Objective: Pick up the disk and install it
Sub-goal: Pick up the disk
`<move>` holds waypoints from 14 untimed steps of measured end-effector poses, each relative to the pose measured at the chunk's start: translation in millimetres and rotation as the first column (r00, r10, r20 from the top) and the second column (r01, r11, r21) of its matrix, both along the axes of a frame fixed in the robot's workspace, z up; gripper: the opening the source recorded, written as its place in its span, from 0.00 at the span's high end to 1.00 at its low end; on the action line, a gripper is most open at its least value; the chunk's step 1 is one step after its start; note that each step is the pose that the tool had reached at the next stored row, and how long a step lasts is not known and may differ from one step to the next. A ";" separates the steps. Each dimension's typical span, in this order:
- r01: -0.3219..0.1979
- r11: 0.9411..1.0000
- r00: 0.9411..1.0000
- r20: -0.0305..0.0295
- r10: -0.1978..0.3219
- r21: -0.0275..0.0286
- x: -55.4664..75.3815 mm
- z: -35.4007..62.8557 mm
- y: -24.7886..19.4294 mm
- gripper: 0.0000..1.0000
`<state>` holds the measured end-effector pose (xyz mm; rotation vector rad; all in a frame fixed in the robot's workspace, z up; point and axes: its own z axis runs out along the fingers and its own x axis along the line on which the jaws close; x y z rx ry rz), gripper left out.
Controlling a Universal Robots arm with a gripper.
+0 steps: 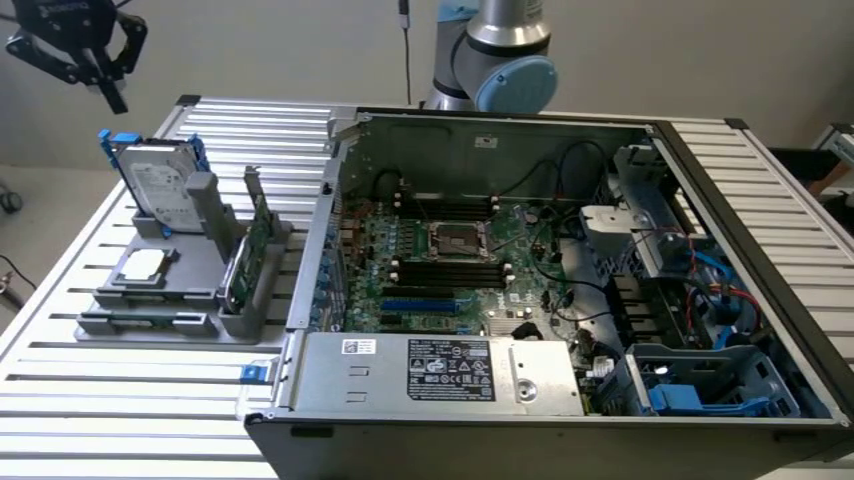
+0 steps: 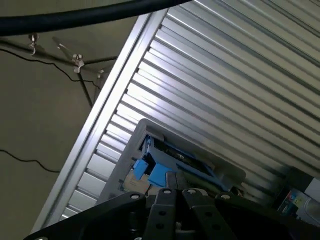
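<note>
While the pincer [image 1: 112, 96] hangs above the bench [image 1: 80, 420], drawn shut and holding nothing, the disk [image 1: 158, 185] stands on edge in its grey holder [image 1: 147, 322] at the exterior view's left, beside the open computer case [image 1: 507, 140]. Pickup looks like the step in hand, with no contact made. From the wrist view the disk [image 2: 159, 169] seems roughly below the pincer, though partly hidden. Grasping it calls for jaws spread wider than its top edge.

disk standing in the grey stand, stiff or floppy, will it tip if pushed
Probably stiff: the disk looks like a metal slab. Likely heavy for its size. Standing on edge in the grey stand, it could tip if nudged sideways.
</note>
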<state>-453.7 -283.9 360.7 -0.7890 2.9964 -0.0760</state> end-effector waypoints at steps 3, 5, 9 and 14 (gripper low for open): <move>-0.054 0.999 0.999 -0.001 0.054 0.000 0.0 -0.8 0.0 0.89; -0.091 0.996 0.996 -0.002 0.091 0.000 0.0 -1.3 0.0 0.89; -0.163 0.987 0.987 -0.004 0.163 0.001 0.0 -2.3 0.0 0.89; -0.252 0.968 0.968 -0.010 0.252 0.002 0.1 -3.5 0.0 0.89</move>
